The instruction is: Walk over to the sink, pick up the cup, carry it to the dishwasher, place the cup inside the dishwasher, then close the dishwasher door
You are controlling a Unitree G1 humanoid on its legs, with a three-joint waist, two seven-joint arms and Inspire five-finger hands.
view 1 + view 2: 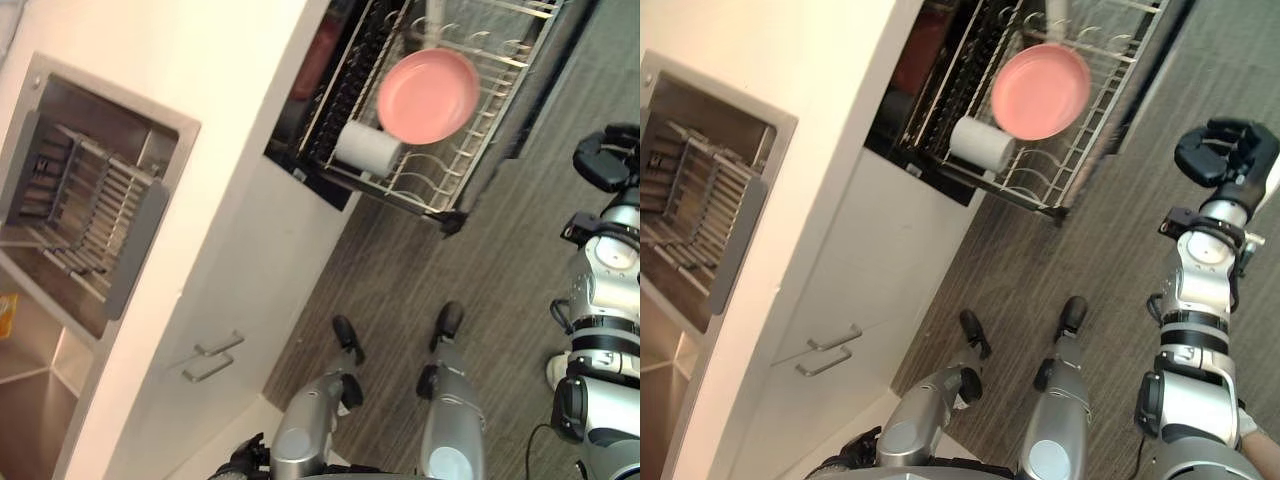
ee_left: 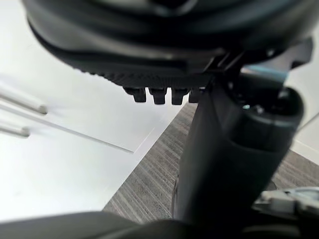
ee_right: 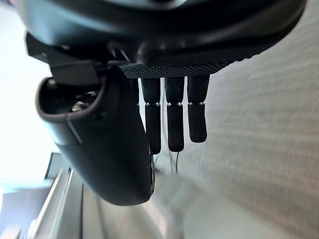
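Cup (image 1: 368,146) lies sideways in rack (image 1: 443,203), end facing plate (image 1: 428,95); right hand (image 3: 169,50) curling, left hand (image 2: 149,55) uncurled, both empty.

— What's the orange thing (image 1: 6,315) beside the sink (image 1: 110,105)?
— Cut off at the edge; can't tell. The dishwasher rack (image 1: 430,200) runs past the top, the left hand (image 1: 243,459) past the bottom.

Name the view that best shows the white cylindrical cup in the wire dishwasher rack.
Right eye view: the white cylindrical cup lies whole and unblocked on its side in the wire dishwasher rack, beside the round pink plate. The left eye view shows it almost as well. The wrist views face cabinet and floor.
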